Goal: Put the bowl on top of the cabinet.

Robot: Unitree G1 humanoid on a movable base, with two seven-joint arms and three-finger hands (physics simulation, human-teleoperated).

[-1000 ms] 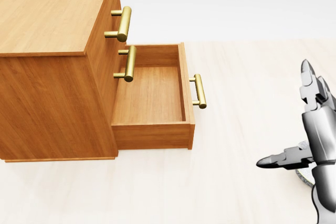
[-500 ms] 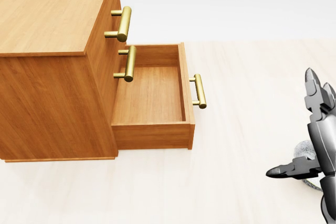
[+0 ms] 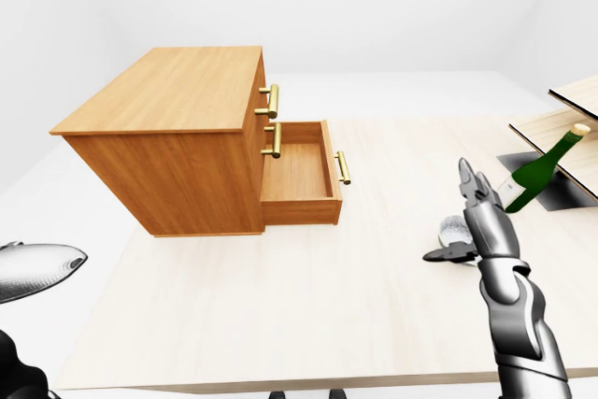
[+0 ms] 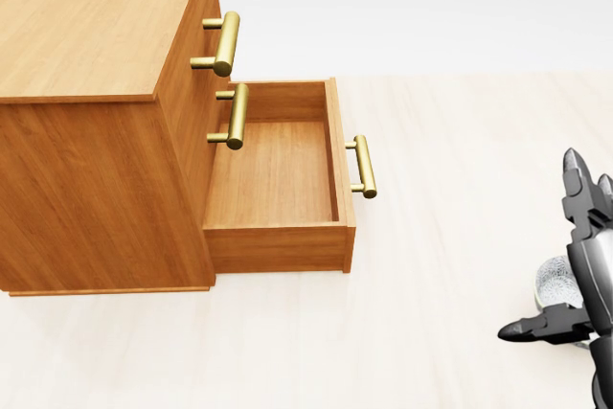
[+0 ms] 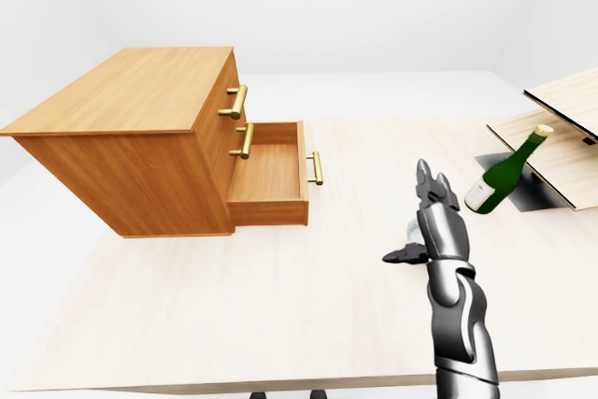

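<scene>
Two hands: the right hand (image 3: 481, 226) is easy to see. Of the left hand (image 3: 37, 268) only a silver tip shows at the bottom left of the left-eye view, and I cannot tell if it is spread or closed.
Right hand: its fingers (image 3: 465, 180) are spread wide. Two point up and the thumb (image 4: 536, 329) sticks out to the view's left. It grips nothing.
Bowl (image 4: 553, 282): small and whitish-grey, it sits on the table (image 3: 280, 296) just beside the right hand, between the raised fingers and the thumb.
Touching: I cannot tell if the hand touches the bowl.
Bowl's way up: it seems to sit mouth up, but the hand hides part of it. It is round, so no side looks longer.
Cabinet (image 3: 177, 91): it stands on the table, well apart from the bowl, toward the left of the eye views.
Drawer (image 4: 278, 174): the bottom one is pulled out toward the bowl's side.
Bottle (image 3: 537, 170): green and leaning, to the right of the hand.
</scene>
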